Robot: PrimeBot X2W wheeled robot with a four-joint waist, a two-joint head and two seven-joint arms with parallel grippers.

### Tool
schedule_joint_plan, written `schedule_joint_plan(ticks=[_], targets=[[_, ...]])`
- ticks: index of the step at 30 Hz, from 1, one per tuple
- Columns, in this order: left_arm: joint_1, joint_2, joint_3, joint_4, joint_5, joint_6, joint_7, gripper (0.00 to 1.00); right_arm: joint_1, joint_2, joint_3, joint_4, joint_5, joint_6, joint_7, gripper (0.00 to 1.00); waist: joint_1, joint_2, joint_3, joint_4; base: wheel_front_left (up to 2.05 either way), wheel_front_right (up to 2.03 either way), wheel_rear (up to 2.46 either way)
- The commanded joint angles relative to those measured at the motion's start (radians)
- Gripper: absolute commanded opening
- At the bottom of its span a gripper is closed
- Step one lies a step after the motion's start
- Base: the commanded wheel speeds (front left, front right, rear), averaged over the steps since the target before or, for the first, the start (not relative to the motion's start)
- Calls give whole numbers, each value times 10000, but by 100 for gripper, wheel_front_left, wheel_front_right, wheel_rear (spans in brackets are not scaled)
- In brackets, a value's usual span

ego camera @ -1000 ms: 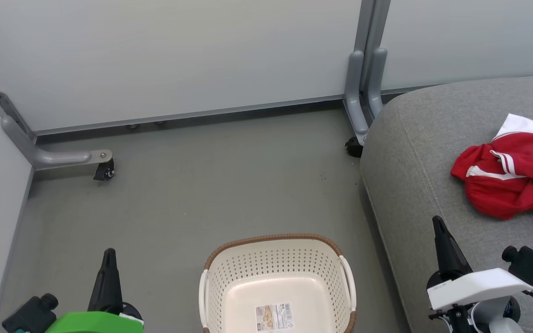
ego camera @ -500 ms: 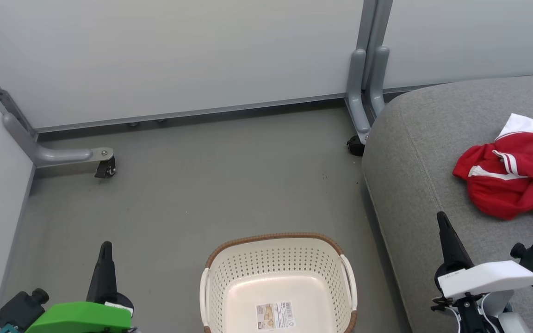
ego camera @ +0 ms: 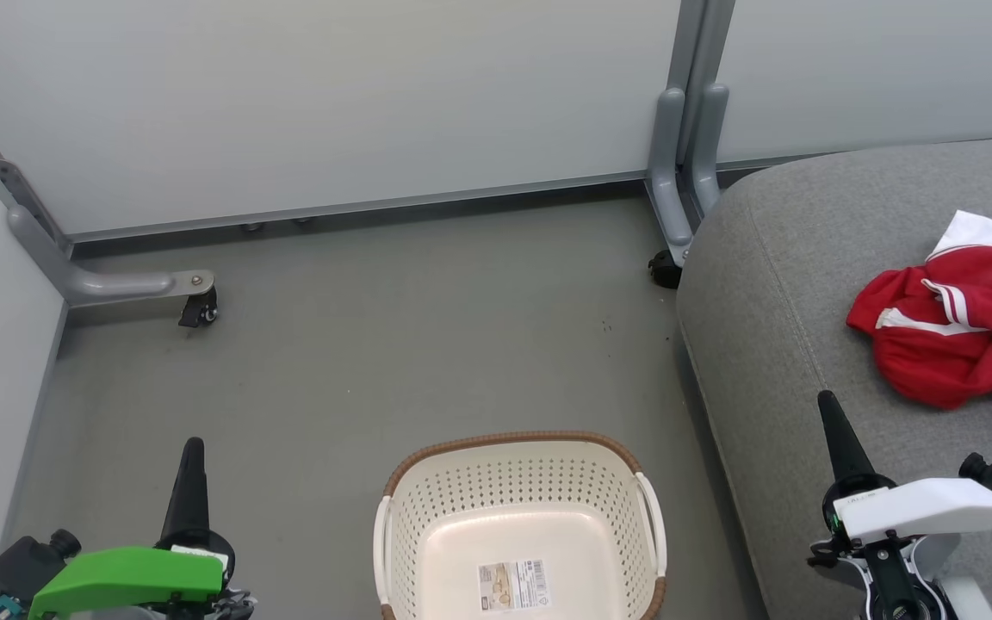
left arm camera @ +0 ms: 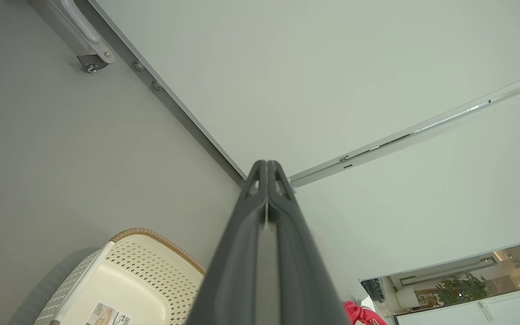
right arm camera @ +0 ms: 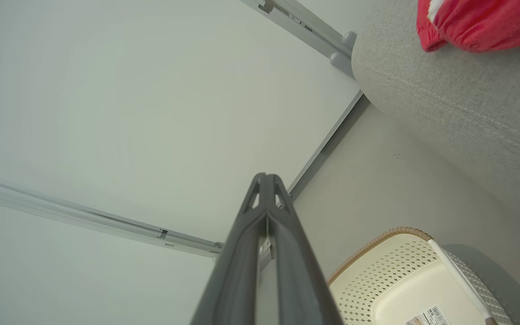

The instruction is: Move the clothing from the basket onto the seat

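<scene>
head view: jersey [ego camera: 952, 336] on the sofa cushion [ego camera: 763, 301], no cloth in the basket [ego camera: 509, 437]

you can see the red jersey lying crumpled on top of the grey sofa cushion at the right, well apart from the basket. the basket stands on the floor [ego camera: 375, 344] beside the cushion, with just its label sticker [ego camera: 511, 585] on the bottom. the left gripper [ego camera: 191, 448] hangs over the floor left of the basket, fingers pressed together on nothing. the right gripper [ego camera: 830, 409] hangs over the near part of the cushion, short of the jersey, also together and holding nothing. you can take the move itself as done, with only the arms left to bring to rest. your next move calls for little: keep both arms off the jersey and the basket rim. whether any cloth runs off the cushion past the picture's right edge, you cannot tell.
</scene>
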Motion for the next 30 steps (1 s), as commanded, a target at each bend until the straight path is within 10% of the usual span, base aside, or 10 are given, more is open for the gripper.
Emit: schedule_joint_plan(ticks=[1,30], targets=[[-267,104,84,-18,-266,-92,55,0,-252,-59,-68,-34,306,6,79,0,0,-1,4,6,0,0,0],[-814,76,455,422,-2852,-281,762,0,-587,-24,-469,314,3052,5,781,0,0,-1,91,112,0,0,0]])
